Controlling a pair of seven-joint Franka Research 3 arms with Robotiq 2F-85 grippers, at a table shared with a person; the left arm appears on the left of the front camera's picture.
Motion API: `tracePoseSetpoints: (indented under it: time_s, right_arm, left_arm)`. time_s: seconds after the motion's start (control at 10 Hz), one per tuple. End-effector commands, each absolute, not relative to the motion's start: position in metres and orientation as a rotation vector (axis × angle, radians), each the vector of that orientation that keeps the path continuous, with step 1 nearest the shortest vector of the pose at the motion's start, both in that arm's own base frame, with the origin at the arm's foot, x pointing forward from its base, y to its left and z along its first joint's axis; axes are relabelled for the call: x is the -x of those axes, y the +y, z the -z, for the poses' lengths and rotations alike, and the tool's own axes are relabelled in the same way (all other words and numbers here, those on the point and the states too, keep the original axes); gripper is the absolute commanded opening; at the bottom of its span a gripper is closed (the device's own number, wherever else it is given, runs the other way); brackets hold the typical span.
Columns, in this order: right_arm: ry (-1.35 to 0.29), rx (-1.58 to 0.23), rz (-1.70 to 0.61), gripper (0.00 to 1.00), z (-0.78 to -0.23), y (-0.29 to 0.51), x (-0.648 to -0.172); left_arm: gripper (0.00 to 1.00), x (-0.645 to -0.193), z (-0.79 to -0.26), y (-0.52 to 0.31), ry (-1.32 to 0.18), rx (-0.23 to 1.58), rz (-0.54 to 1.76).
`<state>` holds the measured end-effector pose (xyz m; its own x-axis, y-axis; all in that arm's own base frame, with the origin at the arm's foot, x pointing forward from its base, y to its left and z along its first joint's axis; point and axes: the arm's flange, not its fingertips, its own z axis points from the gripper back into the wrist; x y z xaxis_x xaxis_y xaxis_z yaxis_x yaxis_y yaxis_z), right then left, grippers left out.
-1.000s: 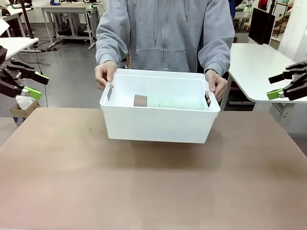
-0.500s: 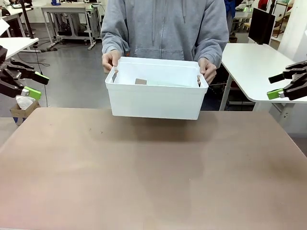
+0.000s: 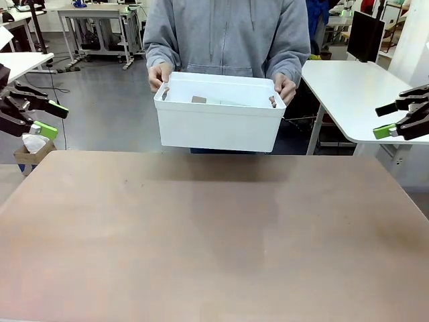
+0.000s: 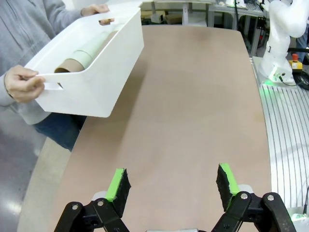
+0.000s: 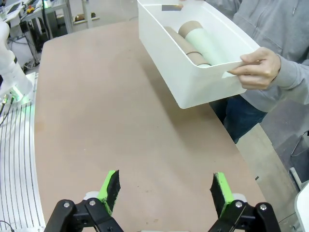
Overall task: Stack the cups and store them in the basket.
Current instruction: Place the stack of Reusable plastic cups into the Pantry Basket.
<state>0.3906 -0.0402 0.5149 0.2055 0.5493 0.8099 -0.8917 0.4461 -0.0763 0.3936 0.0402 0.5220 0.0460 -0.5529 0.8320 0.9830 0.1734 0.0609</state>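
**Basket lifted clear, cups riding loose inside**

The person holds the white basket [image 3: 220, 121] by its handle holes above the counter's [image 3: 214, 235] far edge. The stacked cups [image 5: 200, 43] lie on their sides inside; a tilt could roll them out. Both the left pincer [image 4: 171, 186] and right pincer [image 5: 164, 191] hang released and empty, well apart from the basket at the counter's sides.

Bright, even overhead light, soft shadows on the table [image 3: 214, 235], wrist views wide-angle bent.

Robotics lab: workbenches [image 3: 100, 17], concrete floor [image 3: 100, 100].
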Motion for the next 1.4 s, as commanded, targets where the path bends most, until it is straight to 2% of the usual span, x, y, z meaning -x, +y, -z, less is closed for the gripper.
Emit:
tracePoseSetpoints:
  time_s: [0.0, 1.3]
  right_arm:
    - [-0.902, -0.478, -1.044, 1.00, -0.5172, -0.0397, -0.3917]
    - [-0.902, -0.478, -1.044, 1.00, -0.5172, -0.0397, -0.3917]
  left_arm:
    - [0.94, -0.3931, -0.5234, 0.0406, -0.859, 0.645, 1.310]
    - [0.94, -0.3931, -0.5234, 0.0406, -0.859, 0.645, 1.310]
